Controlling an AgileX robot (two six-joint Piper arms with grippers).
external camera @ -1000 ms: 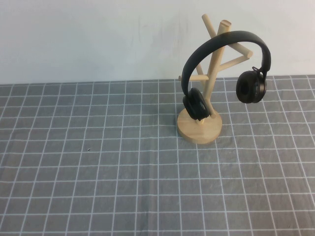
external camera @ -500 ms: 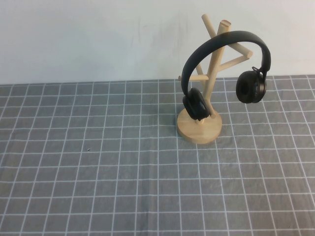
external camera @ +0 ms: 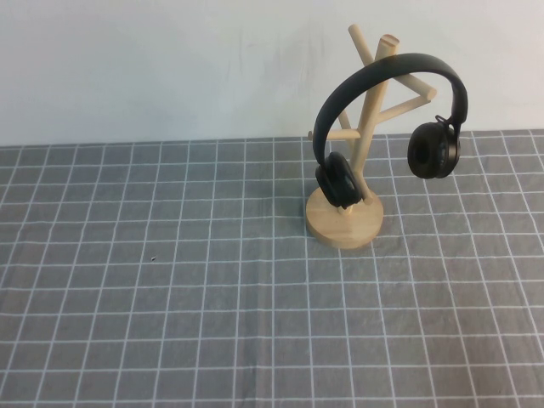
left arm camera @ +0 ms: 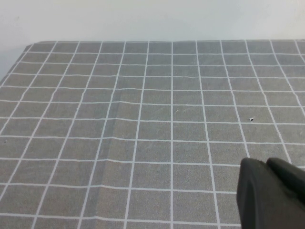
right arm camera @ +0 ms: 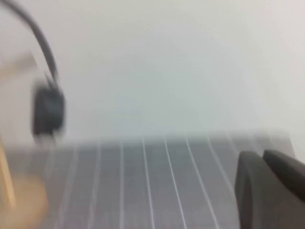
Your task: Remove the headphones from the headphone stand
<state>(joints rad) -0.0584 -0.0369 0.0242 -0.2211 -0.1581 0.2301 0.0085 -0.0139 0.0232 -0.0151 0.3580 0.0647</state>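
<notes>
Black on-ear headphones [external camera: 387, 75] hanging on the light wooden headphone stand [external camera: 344, 223], headband hooked over the upper pegs, a little right of centre on a grey grid-patterned tablecloth [external camera: 170, 280] and in front of a white wall [external camera: 170, 68]. One ear cup [external camera: 337, 178] low against the slanted pole, just above the disc base; the other ear cup [external camera: 433, 151] dangling free on the robot's right of the stand, clear of the cloth. Nothing lifted yet, by the look of it.

Left gripper [left arm camera: 274, 191] out of the high view, low over bare cloth well away from the stand; shut. Right gripper [right arm camera: 271, 186] likewise absent from the high view, facing the wall from the right side, with the hanging cup and stand only a blur at the edge of its wrist camera; shut.

Probably work for the right arm, as the nearer one. To do it well: approach from the right and slightly above, open wide before closing in, and take hold of the thin headband near its free right end, above the dangling cup, not the soft padding. Then lift straight up and a little toward the right until the band clears every peg tip before pulling away. Worth watching: the angled branches, likely to snag the band, and the light stand, likely to tip or drag if pulled sideways too soon.
</notes>
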